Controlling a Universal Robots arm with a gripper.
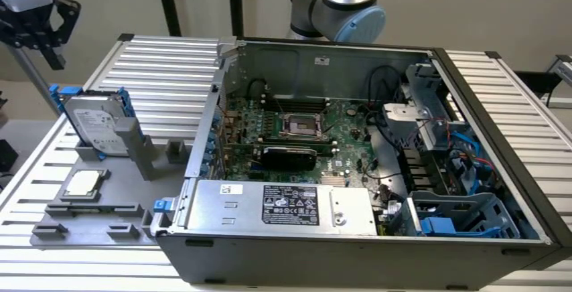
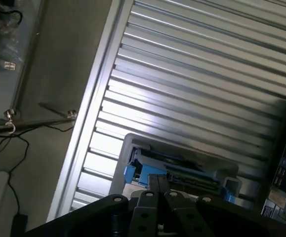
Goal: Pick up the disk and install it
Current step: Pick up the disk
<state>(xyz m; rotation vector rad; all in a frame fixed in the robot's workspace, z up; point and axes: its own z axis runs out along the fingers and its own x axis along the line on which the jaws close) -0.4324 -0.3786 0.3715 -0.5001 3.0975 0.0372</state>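
Disk (image 1: 92, 123): stands on edge in grey holder (image 1: 134, 150), surface (image 1: 170, 57), exterior view's left; long axis near upright. Claw (image 1: 40, 37): fingers together, empty, hovering above; disk lies below.

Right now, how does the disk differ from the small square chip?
The disk stands on edge in a blue carrier; the chip lies flat, unframed. The disk is rectangular and larger; the chip is square and smaller. Both are silver and sit on the grey fixture.
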